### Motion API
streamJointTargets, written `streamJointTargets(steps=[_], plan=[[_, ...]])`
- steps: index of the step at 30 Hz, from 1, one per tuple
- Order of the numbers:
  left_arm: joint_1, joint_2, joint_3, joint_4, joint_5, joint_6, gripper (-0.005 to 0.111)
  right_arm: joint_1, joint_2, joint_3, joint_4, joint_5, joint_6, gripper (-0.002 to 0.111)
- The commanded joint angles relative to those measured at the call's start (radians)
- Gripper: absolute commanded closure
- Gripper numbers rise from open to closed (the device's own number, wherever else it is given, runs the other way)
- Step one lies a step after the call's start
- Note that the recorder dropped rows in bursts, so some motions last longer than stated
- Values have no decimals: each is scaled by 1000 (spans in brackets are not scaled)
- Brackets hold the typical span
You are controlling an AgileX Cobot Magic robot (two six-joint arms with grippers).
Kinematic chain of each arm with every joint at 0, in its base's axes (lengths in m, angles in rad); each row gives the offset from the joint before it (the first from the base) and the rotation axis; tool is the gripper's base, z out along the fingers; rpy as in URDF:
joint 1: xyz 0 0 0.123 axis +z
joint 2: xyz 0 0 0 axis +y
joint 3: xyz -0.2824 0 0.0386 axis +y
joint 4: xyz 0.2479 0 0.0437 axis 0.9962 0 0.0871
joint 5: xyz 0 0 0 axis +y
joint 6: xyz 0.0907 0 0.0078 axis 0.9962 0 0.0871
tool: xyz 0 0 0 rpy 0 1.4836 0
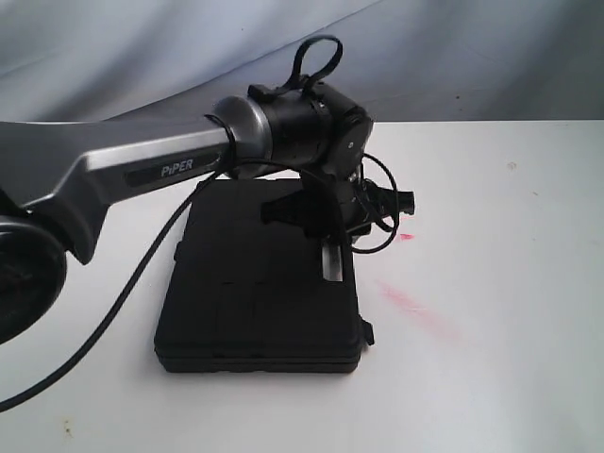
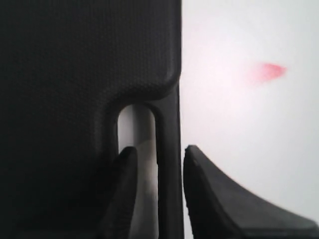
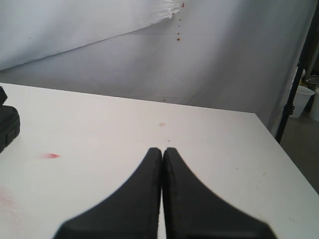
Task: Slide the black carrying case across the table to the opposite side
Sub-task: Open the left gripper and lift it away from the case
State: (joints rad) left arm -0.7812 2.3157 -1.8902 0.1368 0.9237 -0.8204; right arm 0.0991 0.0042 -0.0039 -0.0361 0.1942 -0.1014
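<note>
**Me:** White table (image 1: 510,283), grey backdrop (image 1: 472,47) behind. The case (image 1: 255,293) lies flat on it, toward my left side, just beside a red smear (image 1: 415,307).

**Asker:** Have you got hold of it?

**Me:** Not clamped. My left gripper (image 2: 161,149) stands spread above the handle bar (image 2: 168,124). One finger (image 2: 124,194) is above the cutout and the other is outside the edge, with a gap showing. My right gripper (image 3: 162,152) is pressed together over bare table, well apart from the case.

**Asker:** How will it handle?

**Me:** Stiff moulded plastic, I judge, and flat, so it should slide rather than tip. The bar is the place to hold. Pulled off-centre, the case may swivel.
</note>
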Motion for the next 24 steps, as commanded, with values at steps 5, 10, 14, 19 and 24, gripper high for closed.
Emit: streamJointTargets(steps=[5,10,14,19,24], plan=[[-2,-138,-44,129,129,340,76,-7,-4,4,4,0,6,108],[-2,-200,-7,211,116,437,107,-7,-4,4,4,0,6,108],[-2,-290,98,209,-24,462,107,-7,-4,4,4,0,6,108],[-2,-460,337,209,-279,512,107,-7,-4,4,4,0,6,108],[-2,-662,582,260,-501,518,107,-7,-4,4,4,0,6,108]])
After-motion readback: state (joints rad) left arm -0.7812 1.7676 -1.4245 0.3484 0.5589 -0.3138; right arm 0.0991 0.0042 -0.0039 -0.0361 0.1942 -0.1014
